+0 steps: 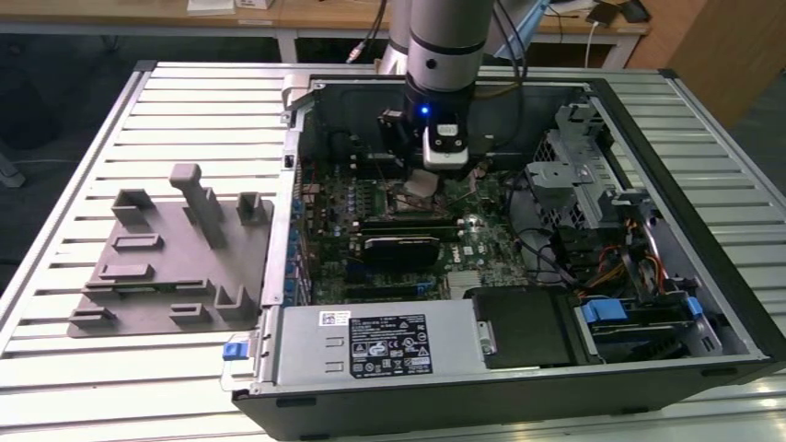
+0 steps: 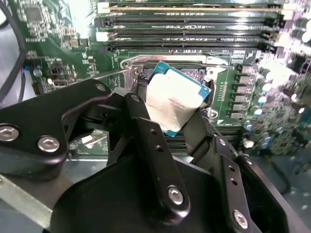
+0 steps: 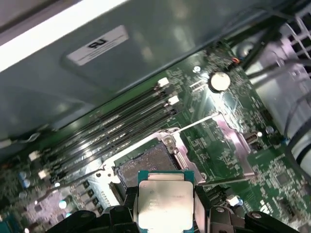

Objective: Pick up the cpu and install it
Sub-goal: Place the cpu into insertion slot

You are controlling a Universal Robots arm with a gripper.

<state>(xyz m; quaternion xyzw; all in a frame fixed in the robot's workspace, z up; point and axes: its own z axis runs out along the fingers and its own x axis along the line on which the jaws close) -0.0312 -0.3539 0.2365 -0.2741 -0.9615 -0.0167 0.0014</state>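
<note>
In the exterior view the black two-fingered gripper [image 1: 422,182] hangs inside the open black computer case [image 1: 491,407], over its green motherboard [image 1: 491,241]. In the second wrist view its fingers [image 2: 141,114] pinch the small flat silver-topped square cpu [image 2: 172,102] by opposite edges. In the first wrist view the dark metal-framed socket [image 3: 146,167] lies just beyond the fingertips. The chip looks light, stiff and slick, with a likely fragile underside; its edges suit gripping.

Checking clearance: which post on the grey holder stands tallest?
The slim middle post on the grey holder, rising well above the shorter blocks beside it.
</note>
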